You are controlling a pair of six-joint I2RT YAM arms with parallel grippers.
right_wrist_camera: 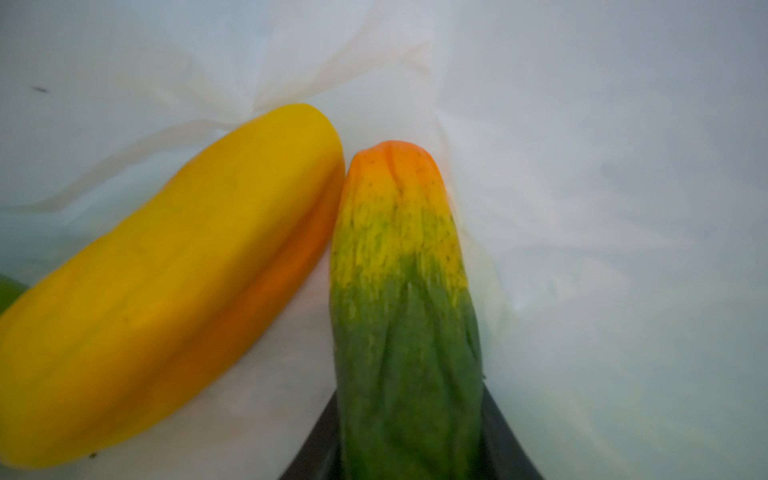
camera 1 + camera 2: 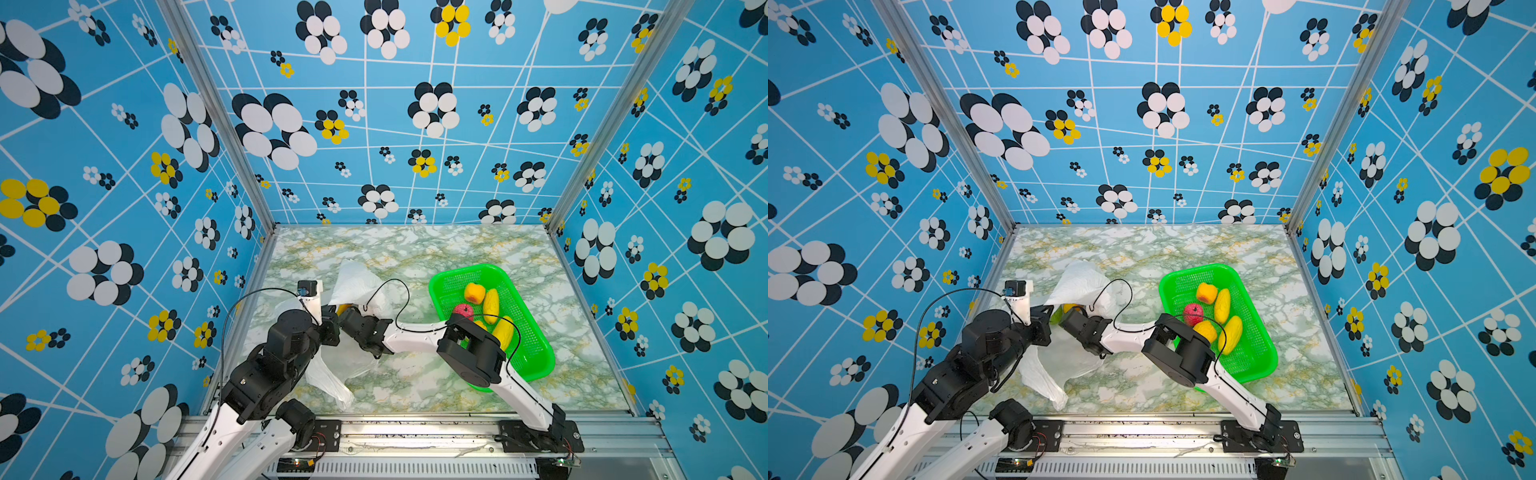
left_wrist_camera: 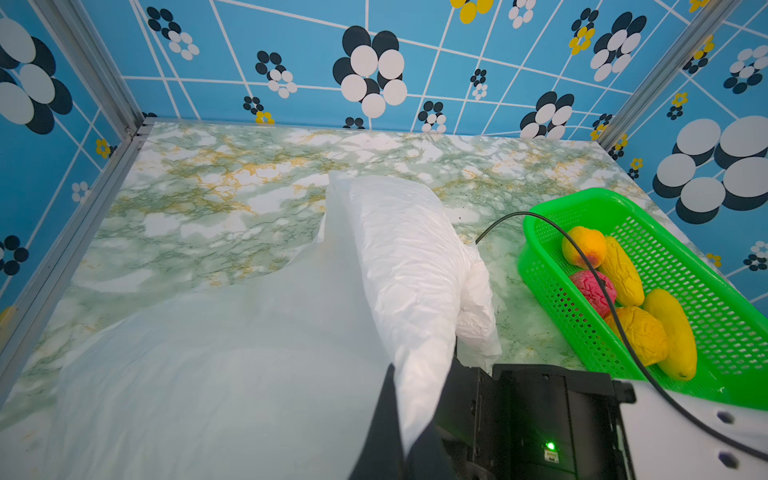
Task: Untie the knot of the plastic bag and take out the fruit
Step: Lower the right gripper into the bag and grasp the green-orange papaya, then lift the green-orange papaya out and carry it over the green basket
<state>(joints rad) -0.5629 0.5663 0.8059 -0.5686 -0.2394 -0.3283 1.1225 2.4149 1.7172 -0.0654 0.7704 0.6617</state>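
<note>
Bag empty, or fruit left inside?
Not empty: the right wrist view shows a yellow fruit and an orange-green fruit inside the plastic bag.

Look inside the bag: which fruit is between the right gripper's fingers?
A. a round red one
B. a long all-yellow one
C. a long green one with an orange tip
C: in the right wrist view the green fruit with the orange tip stands between the dark jaws of the right gripper inside the plastic bag; the yellow fruit lies beside it, outside them.

The plastic bag (image 2: 353, 278) hides the right jaws from above.
</note>
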